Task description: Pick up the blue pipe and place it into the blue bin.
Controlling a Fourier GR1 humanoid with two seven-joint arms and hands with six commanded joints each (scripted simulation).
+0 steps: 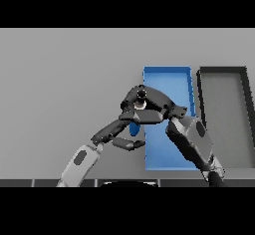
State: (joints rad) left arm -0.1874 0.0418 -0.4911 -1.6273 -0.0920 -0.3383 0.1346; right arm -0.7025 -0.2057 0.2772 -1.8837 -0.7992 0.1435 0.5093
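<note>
Nearest, the left hand (118,133) reaches in from the lower left, its fingers loosely spread and holding nothing, just beside the blue bin (169,152). Above it the right hand (147,105) is curled round the blue pipe (134,128), which hangs at the bin's left edge. Right of the bin, close beside it, sits a dark grey bin (244,119).

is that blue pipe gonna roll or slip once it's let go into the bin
Probably a bit. Only a small rounded end of the blue pipe shows below the right hand, so it looks smooth and curved and might roll on the blue bin's flat floor. The bin's raised walls should stop it. It looks rigid, not floppy. The left hand is nearby, fingers relaxed.
</note>
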